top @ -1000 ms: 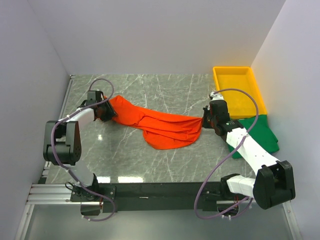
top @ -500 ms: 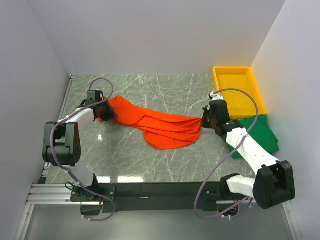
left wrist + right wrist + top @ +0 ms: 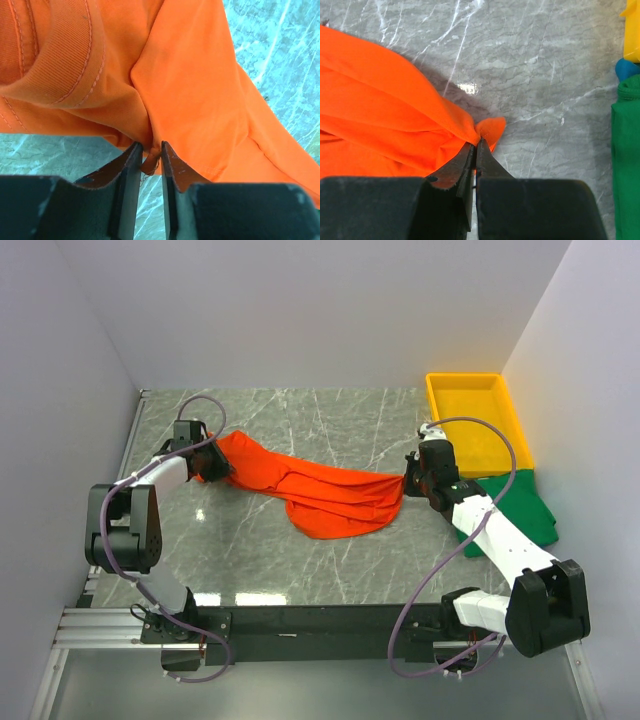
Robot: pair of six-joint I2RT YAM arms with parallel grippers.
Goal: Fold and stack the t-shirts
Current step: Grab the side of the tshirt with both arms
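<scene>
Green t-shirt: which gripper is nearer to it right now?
Right. The right gripper pinches the orange t-shirt by one end, close beside the green t-shirt; the left gripper is still closing on the opposite end, much farther away.

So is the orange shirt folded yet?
Not folded: the orange shirt is bunched and stretched between the left gripper and right gripper, the right pinching one end and the left still closing on the other.

We read no text, label, brand, number or sign in any of the three views. The orange-red t-shirt point(image 3: 330, 495) shows only plain cloth and stitching in the left wrist view. The green t-shirt point(image 3: 535, 505) and the yellow tray point(image 3: 465, 378) carry no marking that we can make out from the top view.
</scene>
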